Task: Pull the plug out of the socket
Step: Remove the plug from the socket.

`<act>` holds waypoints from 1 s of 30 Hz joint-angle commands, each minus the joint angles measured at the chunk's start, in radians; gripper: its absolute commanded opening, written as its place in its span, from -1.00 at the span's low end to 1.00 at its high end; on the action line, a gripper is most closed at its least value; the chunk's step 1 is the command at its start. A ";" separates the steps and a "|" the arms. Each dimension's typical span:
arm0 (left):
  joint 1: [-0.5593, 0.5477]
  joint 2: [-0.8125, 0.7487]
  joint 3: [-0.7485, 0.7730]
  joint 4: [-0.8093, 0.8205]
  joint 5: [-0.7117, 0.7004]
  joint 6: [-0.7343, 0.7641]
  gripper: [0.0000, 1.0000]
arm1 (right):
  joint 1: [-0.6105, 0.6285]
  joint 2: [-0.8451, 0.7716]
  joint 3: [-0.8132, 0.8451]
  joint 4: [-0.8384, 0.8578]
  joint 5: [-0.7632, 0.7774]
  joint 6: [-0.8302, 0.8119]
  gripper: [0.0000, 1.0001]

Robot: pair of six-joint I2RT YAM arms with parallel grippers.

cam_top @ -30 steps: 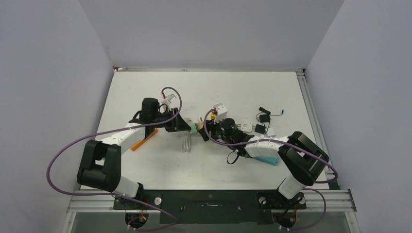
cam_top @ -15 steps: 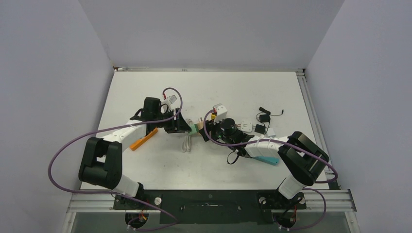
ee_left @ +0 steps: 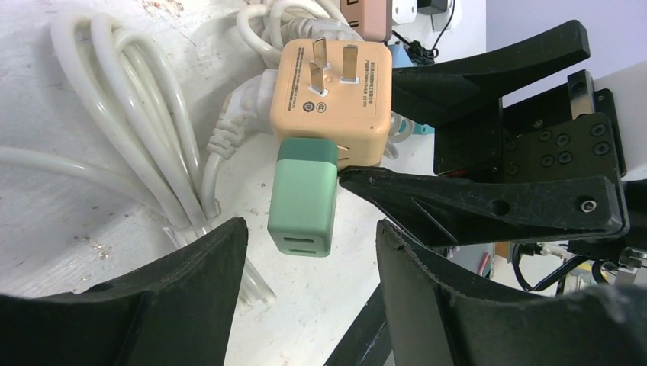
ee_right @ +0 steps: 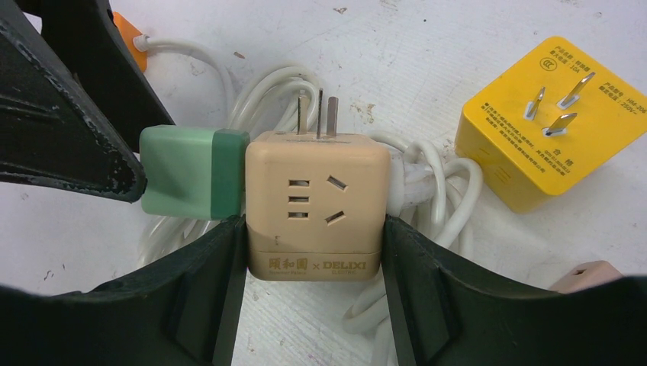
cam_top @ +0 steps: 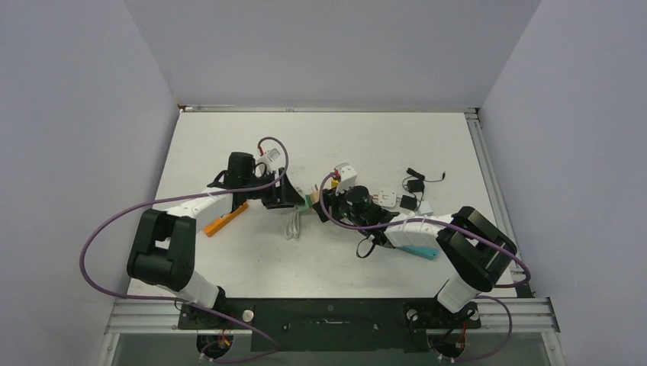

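Observation:
A light green plug (ee_left: 304, 194) sits plugged into the side of a beige cube socket (ee_right: 313, 202) at the table's middle. My right gripper (ee_right: 311, 225) is shut on the socket, its pads pressed against two opposite sides. Facing the plug's free end, my left gripper (ee_left: 309, 229) stands open, with a gap between each finger and the plug. In the top view the two grippers meet nose to nose around the plug (cam_top: 304, 201). The socket's own metal prongs stick out free on the face turned away from my right wrist camera.
A coiled white cable (ee_left: 145, 137) lies under and beside the socket. A yellow adapter (ee_right: 553, 122) lies to the socket's right. An orange tool (cam_top: 225, 219) lies under the left arm. Black adapters (cam_top: 412, 187) and a teal object (cam_top: 420, 251) lie by the right arm.
My left gripper has moved right, already open, toward the green plug, which stays in the socket. The right gripper has kept its hold.

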 commanded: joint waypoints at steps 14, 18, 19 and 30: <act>-0.047 -0.034 -0.025 0.192 0.127 -0.053 0.19 | 0.003 0.005 -0.011 -0.061 0.060 -0.009 -0.89; -0.047 -0.023 -0.018 0.154 0.095 -0.037 0.17 | 0.009 0.006 -0.008 -0.060 0.064 -0.012 -0.89; -0.047 -0.012 -0.009 0.118 0.071 -0.022 0.16 | 0.011 0.005 -0.009 -0.060 0.066 -0.012 -0.89; -0.034 0.106 0.056 -0.144 -0.108 0.054 -0.22 | 0.015 -0.020 -0.020 -0.054 0.071 -0.018 -0.89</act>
